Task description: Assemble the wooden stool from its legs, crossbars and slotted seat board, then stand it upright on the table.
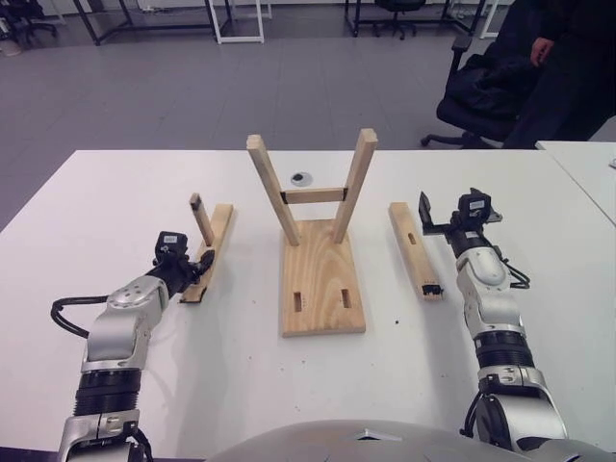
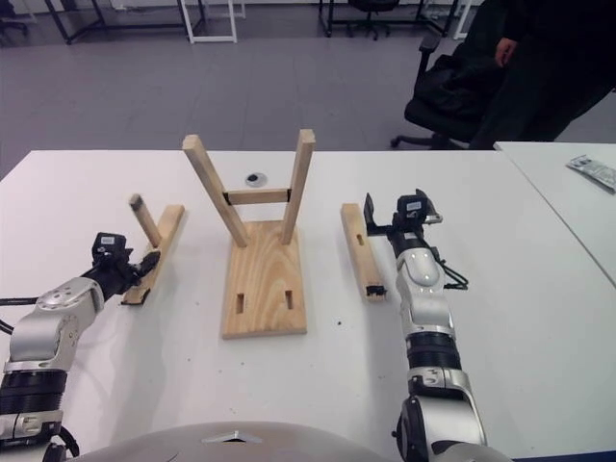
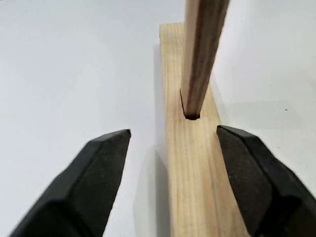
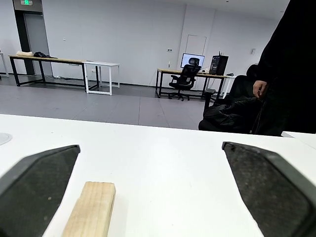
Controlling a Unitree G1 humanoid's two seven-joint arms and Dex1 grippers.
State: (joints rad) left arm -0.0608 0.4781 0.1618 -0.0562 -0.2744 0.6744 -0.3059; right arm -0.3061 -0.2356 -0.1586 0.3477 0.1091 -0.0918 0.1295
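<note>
Left wrist view shows leg (image 3: pixel 195 168) inside spread pincer (image 3: pixel 173 132).

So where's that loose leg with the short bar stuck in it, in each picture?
Left eye view: the leg lies left of the seat board, by the left gripper.
Right eye view: the leg, same place.
Left wrist view: the leg runs between the fingers.
Right wrist view: the other loose leg instead.
Landmark: the dark bar standing in its slot.
</note>
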